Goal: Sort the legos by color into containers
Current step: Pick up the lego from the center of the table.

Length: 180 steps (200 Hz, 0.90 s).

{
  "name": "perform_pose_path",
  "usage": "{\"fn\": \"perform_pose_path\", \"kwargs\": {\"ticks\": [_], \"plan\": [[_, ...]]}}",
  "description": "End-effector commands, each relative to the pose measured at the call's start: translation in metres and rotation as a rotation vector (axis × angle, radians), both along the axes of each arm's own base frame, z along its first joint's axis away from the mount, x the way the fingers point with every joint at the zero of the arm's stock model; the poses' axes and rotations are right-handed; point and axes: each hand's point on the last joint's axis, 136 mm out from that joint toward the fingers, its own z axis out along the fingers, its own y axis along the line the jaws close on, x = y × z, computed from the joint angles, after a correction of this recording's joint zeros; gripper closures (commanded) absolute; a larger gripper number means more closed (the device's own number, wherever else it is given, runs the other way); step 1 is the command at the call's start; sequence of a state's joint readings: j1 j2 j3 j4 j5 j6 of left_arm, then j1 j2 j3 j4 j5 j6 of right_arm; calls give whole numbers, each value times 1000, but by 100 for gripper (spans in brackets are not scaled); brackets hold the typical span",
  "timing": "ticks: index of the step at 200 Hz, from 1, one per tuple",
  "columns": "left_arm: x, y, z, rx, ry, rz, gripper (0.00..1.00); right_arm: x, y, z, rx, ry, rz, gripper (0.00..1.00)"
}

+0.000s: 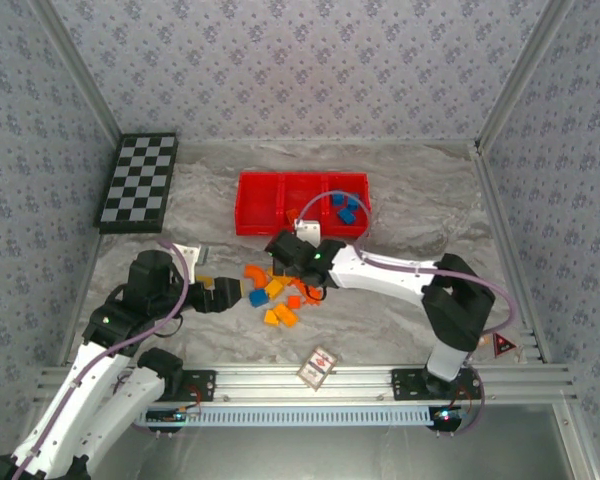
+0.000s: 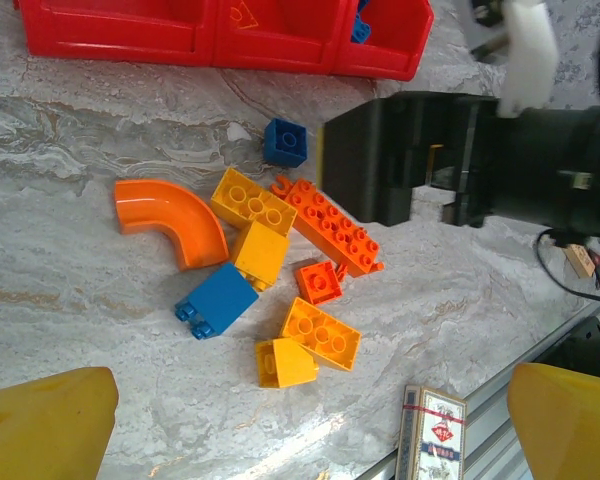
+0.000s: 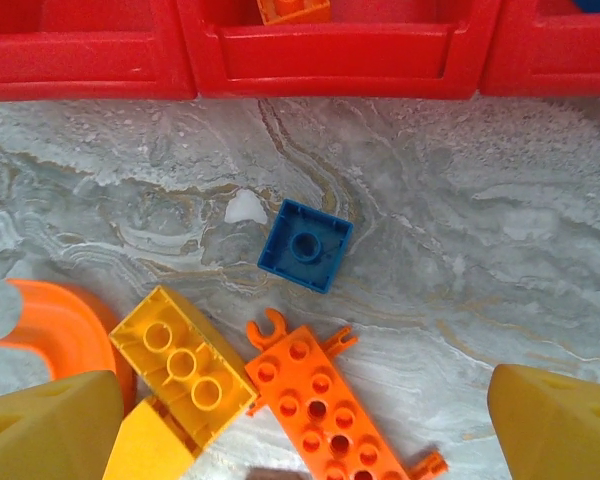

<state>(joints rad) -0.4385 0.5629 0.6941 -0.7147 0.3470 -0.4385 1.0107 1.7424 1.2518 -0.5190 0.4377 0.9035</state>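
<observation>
From above, the long red tray (image 1: 242, 205) lies towards the far side of the marbled desk (image 1: 380, 330), with a few blue bricks (image 1: 345, 208) in its right compartment. The loose legos (image 1: 275, 295) sit in a small heap near the middle of the desk, on the near side of the tray. The left pincer (image 1: 230, 296) reaches in from the left and stops just beside the heap. The right pincer (image 1: 285, 262) hangs over the heap's far edge. A checkerboard (image 1: 140, 182) lies far left, and a patterned card (image 1: 318, 366) rests by the near rail.

From the left wrist, two yellow fingertips (image 2: 40, 420) sit in the near corners, spread wide with nothing between them. Ahead lie a curved orange piece (image 2: 170, 215), a yellow brick (image 2: 252, 200), a long red-orange plate (image 2: 330, 225), a blue block (image 2: 217, 300) and several smaller yellow and orange bricks, all close together. A small blue brick (image 2: 285, 142) sits alone just beyond them, beside the black body of the right arm (image 2: 410, 155).

From the right wrist, its yellow fingertips (image 3: 555, 425) are also spread wide and pinch nothing. The small blue brick lies on bare desk between the heap and the tray wall. An orange brick (image 3: 293, 9) sits in the middle compartment.
</observation>
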Motion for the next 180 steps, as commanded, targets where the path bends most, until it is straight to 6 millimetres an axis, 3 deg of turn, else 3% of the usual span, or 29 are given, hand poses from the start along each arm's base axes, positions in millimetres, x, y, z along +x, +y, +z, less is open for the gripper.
{"fn": "perform_pose_path", "kwargs": {"ticks": [1, 65, 180], "plan": [[-1, 2, 4, -12, -5, 9, 0, 3, -3, -5, -38, 8, -61, 8], [-3, 0, 7, -21, -15, 1, 0, 14, 0, -35, -35, 80, -123, 26], [-4, 0, 9, -30, -24, -2, 0, 36, 9, -61, -13, 76, -215, 36]]}}
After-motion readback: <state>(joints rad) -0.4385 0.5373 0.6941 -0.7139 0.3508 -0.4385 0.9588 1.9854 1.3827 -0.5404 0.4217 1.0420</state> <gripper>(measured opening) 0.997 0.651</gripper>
